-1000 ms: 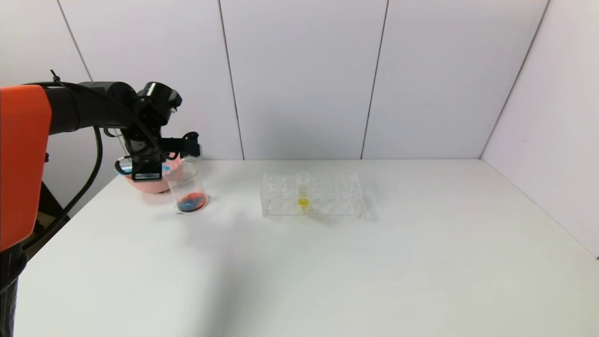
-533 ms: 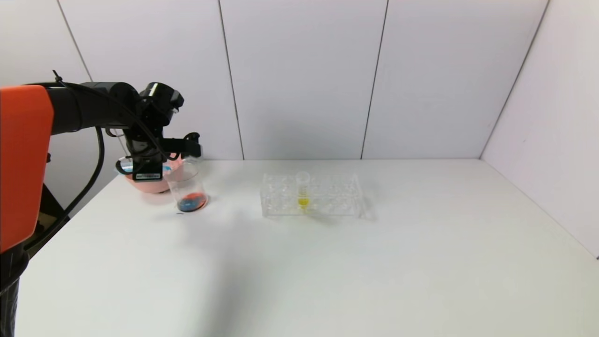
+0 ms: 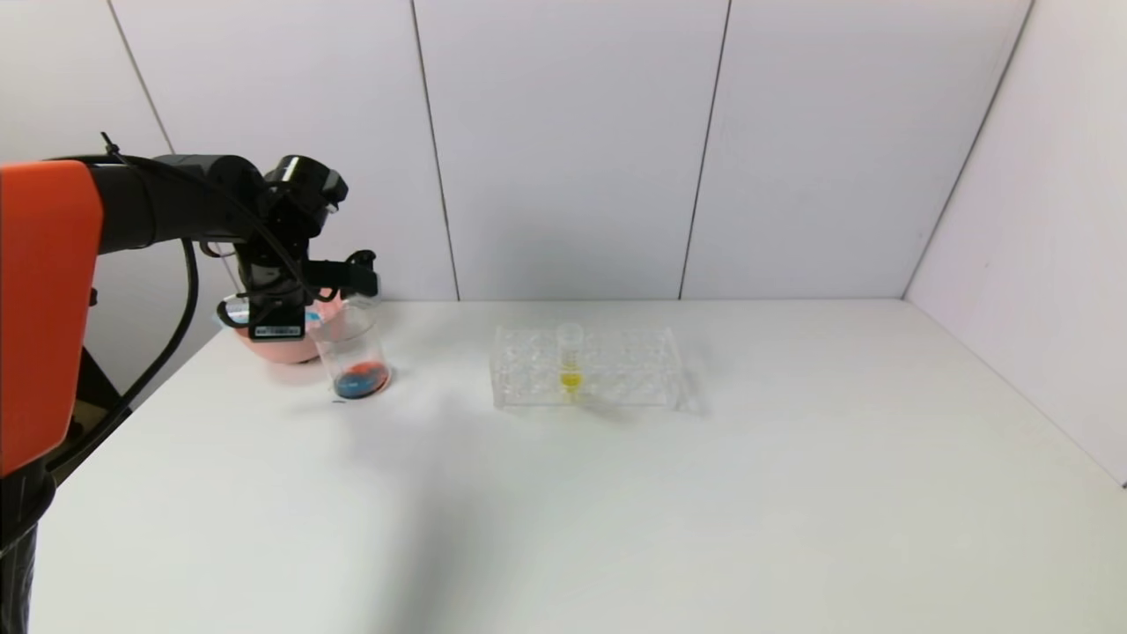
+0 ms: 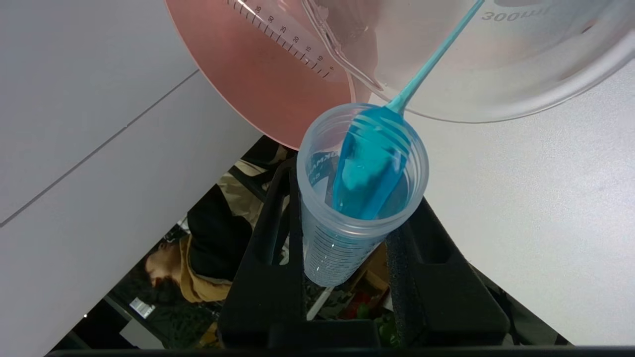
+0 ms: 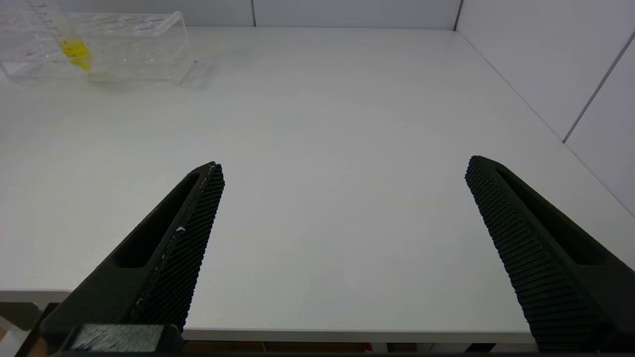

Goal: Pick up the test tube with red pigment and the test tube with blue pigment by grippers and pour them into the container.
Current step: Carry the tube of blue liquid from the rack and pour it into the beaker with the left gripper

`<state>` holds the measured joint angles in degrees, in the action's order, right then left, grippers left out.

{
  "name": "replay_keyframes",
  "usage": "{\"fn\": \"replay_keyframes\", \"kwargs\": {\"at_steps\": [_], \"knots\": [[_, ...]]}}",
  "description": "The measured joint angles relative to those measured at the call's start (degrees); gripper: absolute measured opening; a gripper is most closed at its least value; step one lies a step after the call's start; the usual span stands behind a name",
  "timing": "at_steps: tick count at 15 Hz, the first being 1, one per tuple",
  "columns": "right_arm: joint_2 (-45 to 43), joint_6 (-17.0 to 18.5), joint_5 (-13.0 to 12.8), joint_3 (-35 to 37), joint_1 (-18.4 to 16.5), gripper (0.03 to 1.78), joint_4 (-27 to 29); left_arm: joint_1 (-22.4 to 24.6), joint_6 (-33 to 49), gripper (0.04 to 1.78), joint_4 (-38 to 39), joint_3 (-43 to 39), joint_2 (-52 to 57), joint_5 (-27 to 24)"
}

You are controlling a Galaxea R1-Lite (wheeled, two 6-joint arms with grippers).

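The left claw (image 4: 347, 238) grips the test tube with blue pigment (image 4: 359, 191), tipped so a thin blue stream runs into the container (image 3: 352, 352), which stands on the bench (image 3: 616, 493) beside a pink bowl (image 3: 277, 348) and already holds red and blue liquid. This looks like the final pour; next, the tube likely needs tipping until it empties. The right claw (image 5: 342, 248) waits wide open over the bench's near edge.

you can't see the left gripper's (image 3: 339, 280) fingertips in the head view; its own black body hides them, and the tube it holds shows there only as a sliver of blue. the pink bowl (image 3: 280, 350) sits half hidden behind that gripper and the container (image 3: 354, 352). in the left wrist view the container's (image 4: 496, 59) rim and the bowl (image 4: 258, 79) are cut off by the frame. the right gripper (image 5: 342, 173) never appears in the head view.
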<state>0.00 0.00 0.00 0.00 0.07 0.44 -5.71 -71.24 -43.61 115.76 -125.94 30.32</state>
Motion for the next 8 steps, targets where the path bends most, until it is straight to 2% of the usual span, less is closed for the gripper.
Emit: {"fn": "replay_keyframes", "kwargs": {"at_steps": [8], "knots": [[0.0, 0.0, 0.0, 0.0, 0.0, 1.77, 0.0, -0.5, 0.0, 0.48, 0.1, 0.0, -0.3, 2.0]]}}
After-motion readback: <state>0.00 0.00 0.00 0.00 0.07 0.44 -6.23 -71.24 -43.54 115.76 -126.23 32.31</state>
